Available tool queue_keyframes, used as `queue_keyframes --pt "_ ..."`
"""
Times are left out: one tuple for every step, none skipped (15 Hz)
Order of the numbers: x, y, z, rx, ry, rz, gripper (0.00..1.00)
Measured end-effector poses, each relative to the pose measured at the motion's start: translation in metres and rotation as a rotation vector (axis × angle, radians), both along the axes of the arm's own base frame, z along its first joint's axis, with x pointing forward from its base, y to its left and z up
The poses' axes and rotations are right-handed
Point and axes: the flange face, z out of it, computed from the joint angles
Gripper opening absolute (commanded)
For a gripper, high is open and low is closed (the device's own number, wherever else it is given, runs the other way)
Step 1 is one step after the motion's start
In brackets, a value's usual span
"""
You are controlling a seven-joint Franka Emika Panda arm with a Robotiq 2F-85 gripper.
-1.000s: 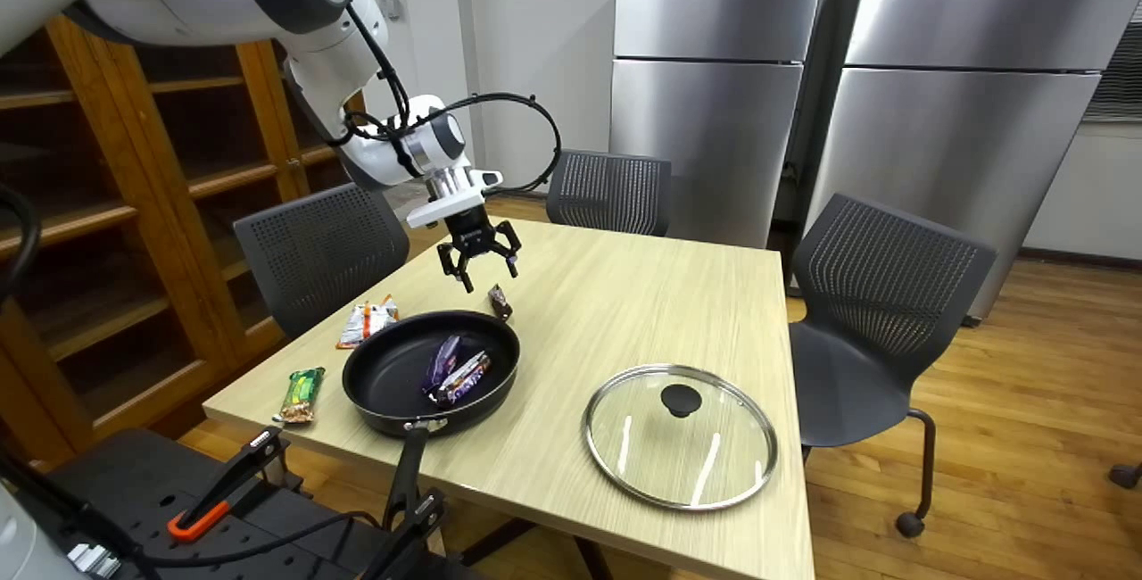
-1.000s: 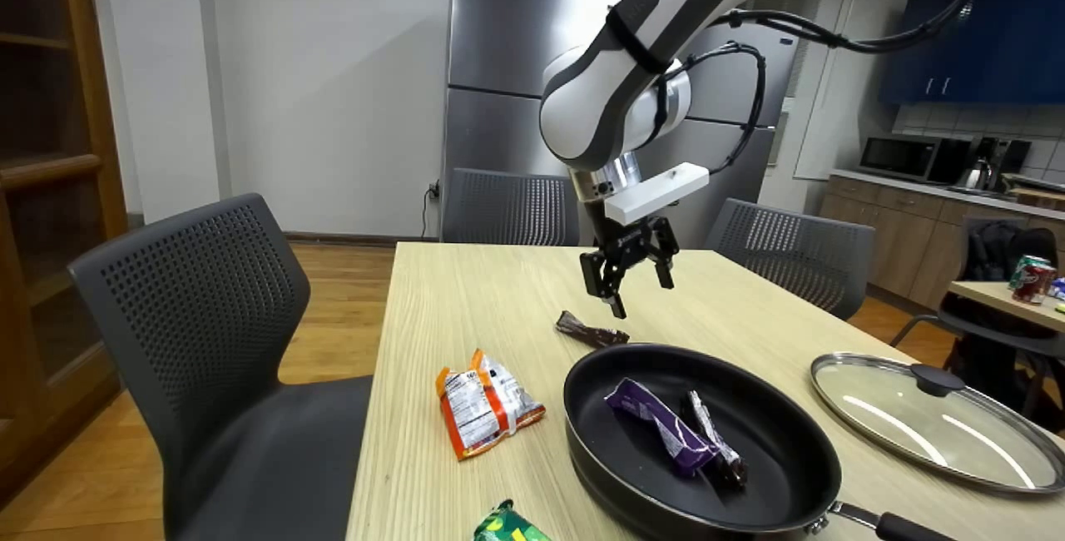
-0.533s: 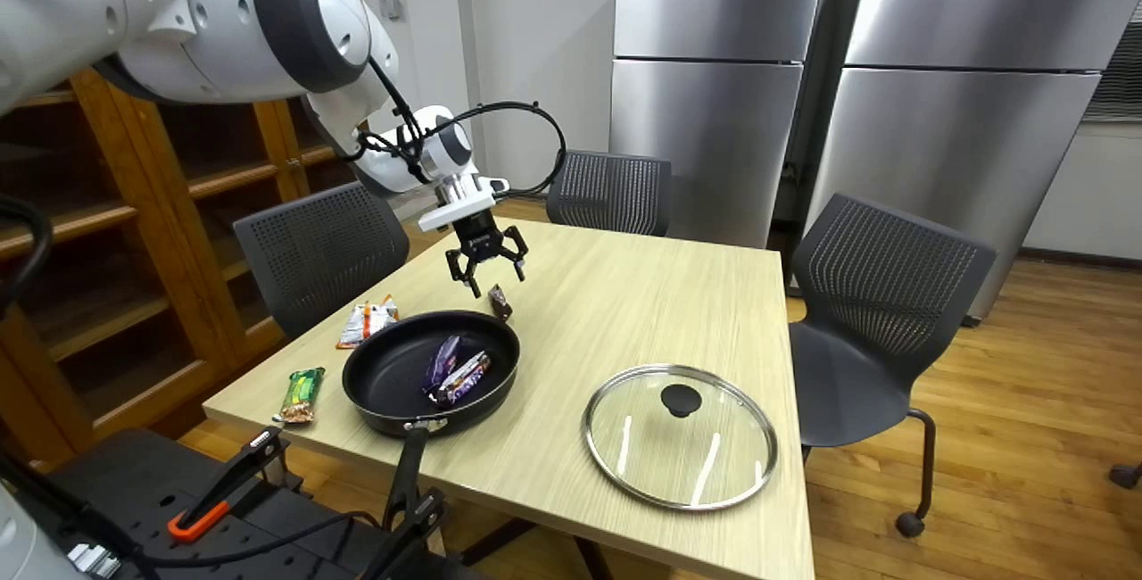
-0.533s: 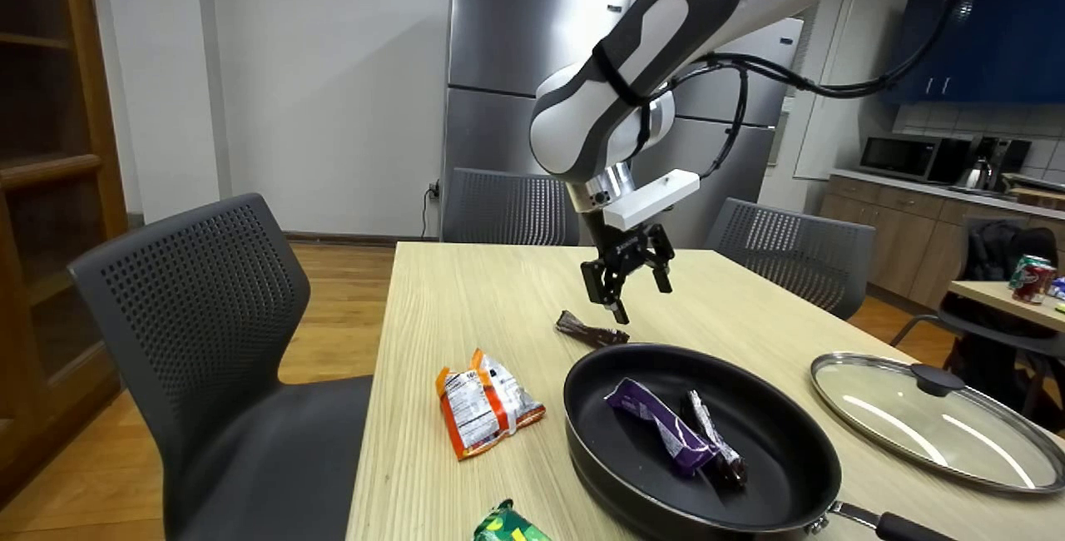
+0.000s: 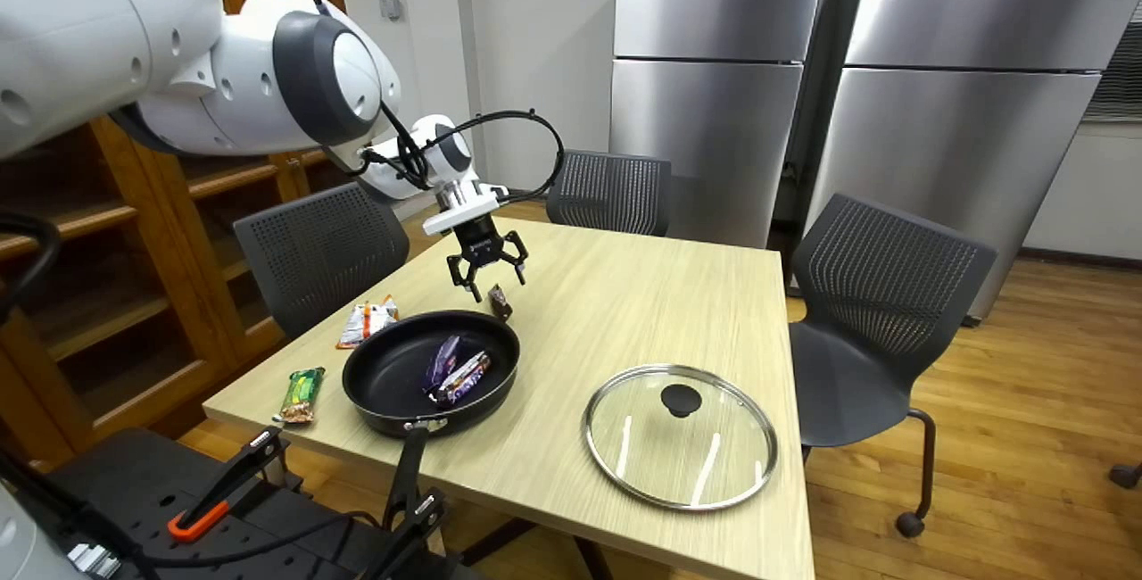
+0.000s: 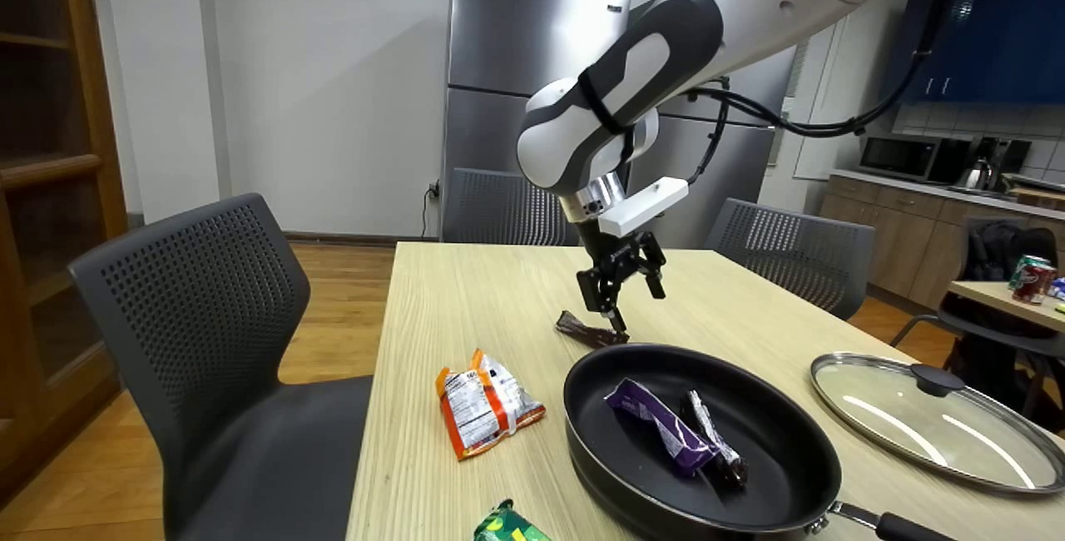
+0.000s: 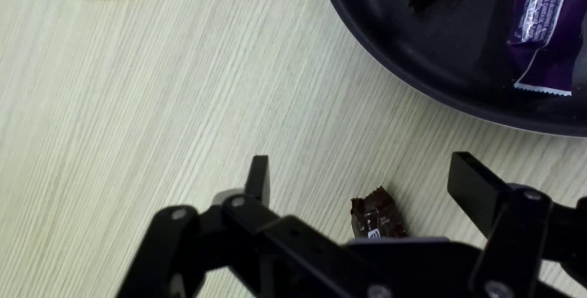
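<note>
Gripper [image 6: 639,308] fingers wide apart, nothing held; hangs low over a brown candy bar [image 7: 378,215], which in the wrist view shows between the fingers, partly hidden. Contact with it: cannot tell. Bar is just off the rim of the black pan [image 5: 384,375], roughly opposite the handle. Looks light, likely firm inside, slick crinkly wrapper, could dent or crack under a hard squeeze; middle seems the best hold, crimped ends probably flimsy. In the pan: purple bar [image 6: 661,423], dark bar with silver print [image 6: 715,437] close beside it. Beside pan: orange-and-white snack bag [image 6: 491,408]; same side, nearer the handle, green bar [image 5: 302,394]. Across the pan from those: glass lid [image 5: 660,451], flat, knob up. Table [image 5: 624,294] under pan: pale wood grain, looks smooth. Room: grey chairs [image 5: 879,294] round about; wooden cabinet [image 5: 174,232] past the bag's side of the pan; steel fridges [image 5: 705,152] well beyond the pan; microwave [image 6: 899,156] far off, lid's side.
</note>
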Motion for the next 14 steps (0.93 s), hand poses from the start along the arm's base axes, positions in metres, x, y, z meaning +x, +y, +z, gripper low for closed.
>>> queue_keyframes --pt "0.0005 0.0006 -0.0016 0.000 0.004 0.006 1.00" --pt "0.0009 0.0012 -0.0034 0.000 0.007 0.012 1.00" --pt "0.0013 0.0018 -0.0051 0.000 0.008 0.016 1.00" --pt "0.0017 0.0024 -0.0068 0.000 0.009 0.020 1.00" --pt "0.0020 0.0030 -0.0086 0.001 0.009 0.024 1.00" --pt "0.0022 0.0034 -0.0100 -0.001 0.008 0.023 1.00" --pt "0.0024 0.0032 -0.0107 -0.004 0.009 0.022 1.00" --pt "0.0030 0.0031 -0.0103 -0.007 0.008 0.020 1.00" --pt "0.0035 0.0032 -0.0098 -0.008 0.007 0.019 1.00" --pt "0.0039 0.0032 -0.0095 -0.009 0.005 0.019 1.00" --pt "0.0042 0.0033 -0.0091 -0.009 0.004 0.019 1.00" --pt "0.0045 0.0033 -0.0087 -0.009 0.003 0.019 1.00" --pt "0.0046 0.0032 -0.0084 -0.009 0.002 0.019 1.00" --pt "0.0047 0.0030 -0.0084 -0.010 0.002 0.019 1.00"
